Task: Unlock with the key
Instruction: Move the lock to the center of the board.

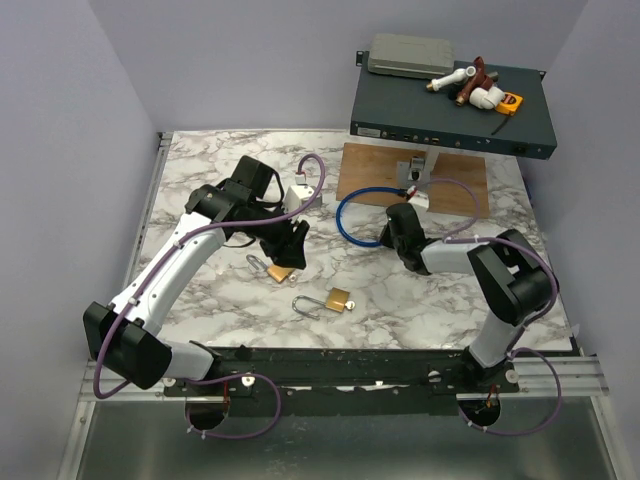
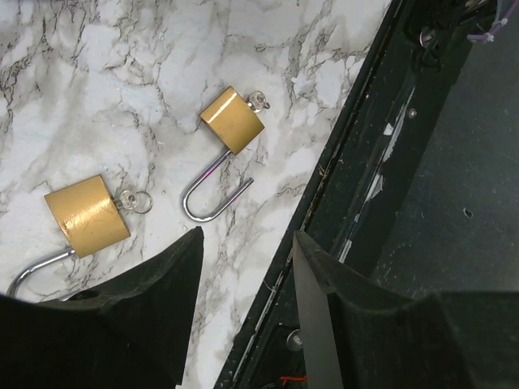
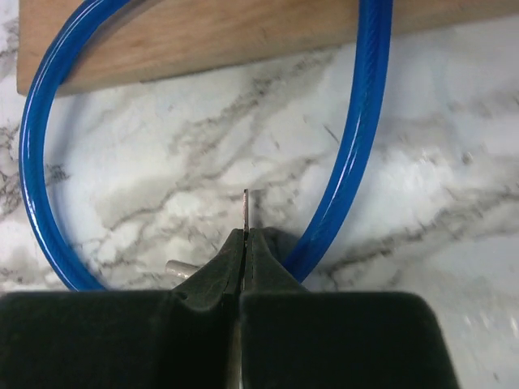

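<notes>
A thin silvery key (image 3: 246, 204) sticks out edge-on from the tips of my right gripper (image 3: 246, 235), which is shut on it just above the marble, inside a blue cable loop (image 3: 357, 162). In the top view the right gripper (image 1: 400, 228) sits near the wooden board. Two brass padlocks lie on the marble: one (image 2: 233, 120) with its shackle swung open, the other (image 2: 86, 214) partly hidden behind my left finger. A small ring shows at the base of each. My left gripper (image 2: 247, 235) hovers open and empty above the nearer padlock (image 1: 280, 272); the other padlock (image 1: 339, 299) lies apart.
A wooden board (image 1: 412, 178) lies at the back right with the blue cable (image 1: 350, 215) looping off it. Behind it a dark blue box (image 1: 450, 110) carries pipe fittings and a grey case. The black front rail (image 2: 365, 162) borders the table.
</notes>
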Available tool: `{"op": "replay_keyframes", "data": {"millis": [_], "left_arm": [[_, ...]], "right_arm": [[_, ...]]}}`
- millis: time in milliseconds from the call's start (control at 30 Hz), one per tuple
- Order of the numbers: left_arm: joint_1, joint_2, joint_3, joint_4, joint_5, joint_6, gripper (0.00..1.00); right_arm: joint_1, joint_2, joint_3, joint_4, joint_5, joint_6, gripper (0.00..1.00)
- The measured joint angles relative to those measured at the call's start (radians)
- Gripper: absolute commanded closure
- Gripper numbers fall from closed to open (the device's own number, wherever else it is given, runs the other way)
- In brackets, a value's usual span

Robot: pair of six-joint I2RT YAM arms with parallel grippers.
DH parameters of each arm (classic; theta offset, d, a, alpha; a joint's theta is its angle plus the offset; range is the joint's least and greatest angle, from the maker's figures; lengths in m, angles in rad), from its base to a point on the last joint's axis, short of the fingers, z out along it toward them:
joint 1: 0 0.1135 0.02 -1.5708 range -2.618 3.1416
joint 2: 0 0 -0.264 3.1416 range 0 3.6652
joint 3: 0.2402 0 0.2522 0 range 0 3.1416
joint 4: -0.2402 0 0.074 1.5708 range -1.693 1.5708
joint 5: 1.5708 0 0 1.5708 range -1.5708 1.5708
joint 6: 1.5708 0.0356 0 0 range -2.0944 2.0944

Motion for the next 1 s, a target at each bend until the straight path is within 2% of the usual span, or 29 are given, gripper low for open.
{"op": "replay_keyframes", "data": {"millis": [333,567,700,833,1000], "left_arm": [[0.000,-0.002,0.002,-0.009,0.001,0.011,0.53],[-0.027,0.002,0.002,0.013,-0.008,0.014,0.53],[-0.085,0.065,0.038,0.023,-0.036,0.021,0.53],[-0.139,0.225,0.164,0.026,-0.063,0.029,0.53],[-0.169,0.426,0.366,0.055,-0.082,0.007,0.52]], "right_arm": [[0.015,-0.232,-0.252,-0.016,-0.055,0.172,0.99],[0.136,-0.514,-0.375,-0.273,-0.077,0.301,0.99],[0.145,-0.690,-0.384,-0.424,-0.079,0.346,0.99],[0.146,-0.852,-0.359,-0.547,-0.061,0.355,0.99],[0.147,-0.937,-0.186,-0.671,-0.010,0.317,0.99]]}}
